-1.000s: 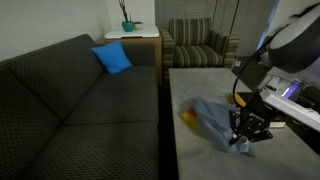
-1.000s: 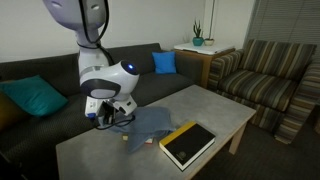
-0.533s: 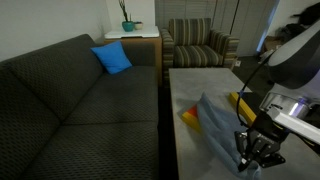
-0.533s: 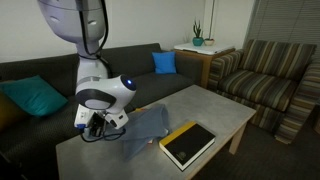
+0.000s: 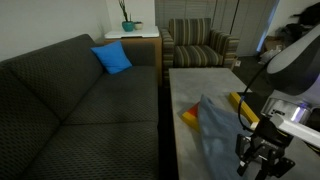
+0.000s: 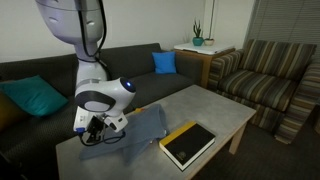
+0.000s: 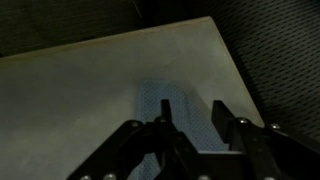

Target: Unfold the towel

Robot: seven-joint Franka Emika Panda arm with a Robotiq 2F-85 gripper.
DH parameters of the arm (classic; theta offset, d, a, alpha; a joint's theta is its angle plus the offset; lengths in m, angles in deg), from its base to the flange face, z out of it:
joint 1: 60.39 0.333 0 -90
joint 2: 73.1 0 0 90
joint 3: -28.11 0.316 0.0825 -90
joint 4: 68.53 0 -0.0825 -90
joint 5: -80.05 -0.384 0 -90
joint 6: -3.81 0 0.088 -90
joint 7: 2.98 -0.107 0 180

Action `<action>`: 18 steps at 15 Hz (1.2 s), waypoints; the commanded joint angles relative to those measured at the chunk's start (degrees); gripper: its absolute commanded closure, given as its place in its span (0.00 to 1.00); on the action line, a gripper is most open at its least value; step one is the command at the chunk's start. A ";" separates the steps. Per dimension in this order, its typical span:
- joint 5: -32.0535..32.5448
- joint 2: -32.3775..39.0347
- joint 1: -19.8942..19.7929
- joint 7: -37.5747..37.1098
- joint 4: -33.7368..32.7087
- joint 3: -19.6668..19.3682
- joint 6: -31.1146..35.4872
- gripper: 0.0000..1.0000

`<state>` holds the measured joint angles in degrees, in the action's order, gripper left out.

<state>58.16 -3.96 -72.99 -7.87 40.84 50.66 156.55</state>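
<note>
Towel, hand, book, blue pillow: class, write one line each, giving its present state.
towel: mostly spread on the table, wrinkled, not gripped.
hand: open, over the towel.
book: closed, lying flat.
blue pillow: propped against the sofa back.

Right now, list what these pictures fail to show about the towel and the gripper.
- Exterior view: the near end of the towel is hidden behind the gripper.
- Exterior view: the towel corner beneath the gripper is covered by the gripper's body.
- Wrist view: dim and blurred. Only a patch of towel shows, and the fingertips are dark shapes over it, so contact with the cloth cannot be judged.
</note>
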 commanded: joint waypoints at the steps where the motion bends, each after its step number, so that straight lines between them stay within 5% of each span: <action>1: 0.05 -5.37 2.01 2.83 2.53 -1.12 1.74 0.21; 5: 2.70 -13.46 5.20 3.62 5.47 -3.76 2.66 0.00; 18: 8.55 -31.86 9.42 6.21 15.83 -8.23 14.38 0.00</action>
<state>65.91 -31.50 -64.34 -2.68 51.97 43.17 167.58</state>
